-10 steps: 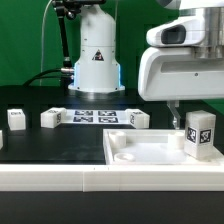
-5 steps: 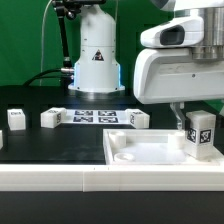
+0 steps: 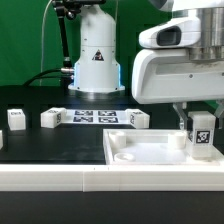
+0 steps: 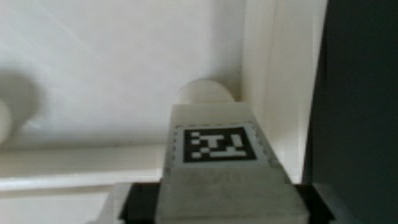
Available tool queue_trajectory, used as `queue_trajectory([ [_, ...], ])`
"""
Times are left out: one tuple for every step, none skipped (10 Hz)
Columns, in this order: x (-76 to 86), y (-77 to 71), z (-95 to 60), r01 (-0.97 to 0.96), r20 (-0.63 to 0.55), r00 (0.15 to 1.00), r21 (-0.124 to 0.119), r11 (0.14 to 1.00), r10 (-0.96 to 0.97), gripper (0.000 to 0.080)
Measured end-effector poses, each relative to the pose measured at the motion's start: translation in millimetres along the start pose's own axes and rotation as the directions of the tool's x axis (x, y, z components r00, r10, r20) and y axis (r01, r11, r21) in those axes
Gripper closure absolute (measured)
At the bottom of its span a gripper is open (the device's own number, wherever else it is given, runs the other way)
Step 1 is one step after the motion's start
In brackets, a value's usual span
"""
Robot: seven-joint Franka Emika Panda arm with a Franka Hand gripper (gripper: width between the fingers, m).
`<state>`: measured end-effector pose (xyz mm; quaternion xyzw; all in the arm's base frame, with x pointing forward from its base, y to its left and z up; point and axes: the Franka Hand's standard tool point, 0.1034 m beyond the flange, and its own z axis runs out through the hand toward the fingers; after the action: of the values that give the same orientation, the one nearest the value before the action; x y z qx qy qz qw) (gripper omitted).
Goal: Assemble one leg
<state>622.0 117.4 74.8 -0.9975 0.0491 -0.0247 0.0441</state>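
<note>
On the exterior view's left, a loose block [image 3: 16, 118] and a second block [image 3: 50, 117] stand on the dark table [image 3: 40, 145]. Next come the marker board [image 3: 95, 116] before the arm's base [image 3: 97, 55], and a third block [image 3: 138, 118]. The arm's bulky white hand fills the upper right, fingers pointing straight down over the panel [image 3: 140, 152]. The gripper [image 3: 202, 118] pinches the leg [image 3: 203, 136] from both sides near its top. The leg is upright, tag toward the camera, at the panel's right corner just inside the rim. Whether it touches the panel cannot be told.
</note>
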Motion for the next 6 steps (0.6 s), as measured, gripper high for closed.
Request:
queue_trajectory([
  [0.7,0.2,0.2,-0.141,-0.016,0.99,0.007,0.99,0.141,0.0508],
  [-1.4,-0.4,0.6,-0.281,-0.033,0.959,0.012,0.96,0.281,0.0508],
  [-4.4,-2.1,0.5,-0.431,-0.044,0.901,0.015,0.902,0.431,0.0507],
  [-5.5,-3.3,0.7,-0.524,-0.049,0.85,0.015,0.852,0.524,0.0507],
  [-4.7,-3.1,0.9,-0.608,-0.055,0.791,0.031,0.793,0.609,0.0507],
  [-4.9,-4.2,1.1,-0.711,-0.05,0.7,0.043,0.702,0.712,0.0507],
])
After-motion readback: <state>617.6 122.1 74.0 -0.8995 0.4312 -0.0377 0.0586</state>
